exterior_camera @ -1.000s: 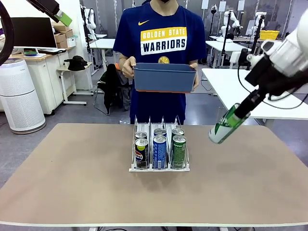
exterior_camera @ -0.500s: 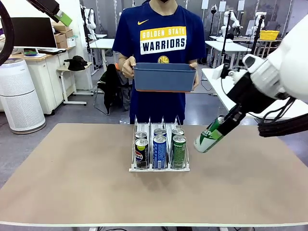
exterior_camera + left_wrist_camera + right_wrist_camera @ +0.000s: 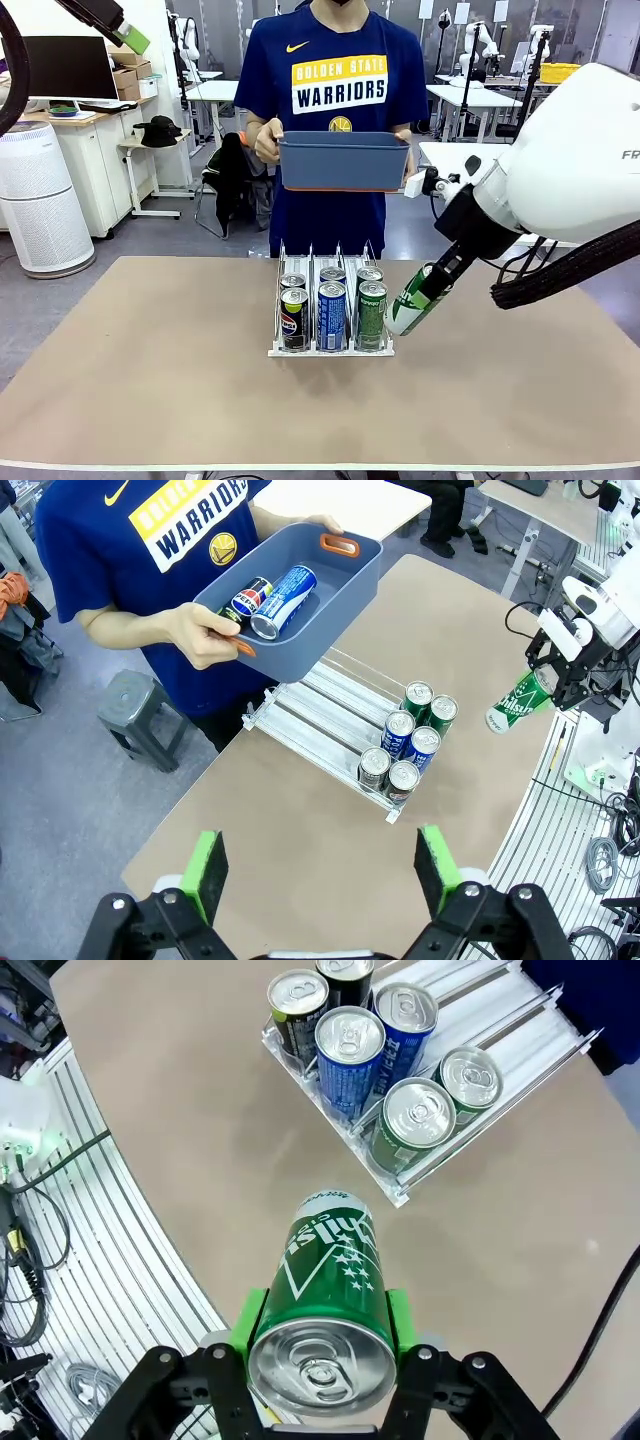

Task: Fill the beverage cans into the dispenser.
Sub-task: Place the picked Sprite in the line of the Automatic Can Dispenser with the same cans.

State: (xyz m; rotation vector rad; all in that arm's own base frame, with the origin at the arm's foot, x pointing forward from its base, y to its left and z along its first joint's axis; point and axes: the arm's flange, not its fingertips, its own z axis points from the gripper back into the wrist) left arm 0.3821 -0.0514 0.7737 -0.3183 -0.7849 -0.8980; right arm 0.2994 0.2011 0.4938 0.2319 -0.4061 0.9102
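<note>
The clear dispenser [image 3: 312, 256] stands mid-table with several beverage cans [image 3: 331, 312] at its front: black in the left lane, blue in the middle, green on the right. My right gripper [image 3: 433, 277] is shut on a green can [image 3: 410, 303], tilted and in the air just right of the dispenser's right lane. In the right wrist view the green can [image 3: 326, 1290] sits between my green pads [image 3: 250, 1320], above the table beside the dispenser [image 3: 505, 1022]. My left gripper [image 3: 320, 868] is open high above the table, looking down on the dispenser [image 3: 318, 706].
A person at the far side holds a blue-grey tub [image 3: 342, 160] at chest height behind the dispenser; it holds more cans [image 3: 272, 592]. The dispenser's rear lanes are bare. A cable and a ribbed floor mat [image 3: 120, 1260] lie past the table edge.
My right arm has carried the green can left and down, from the table's right side to just beside the dispenser. The person and tub have stayed put.
</note>
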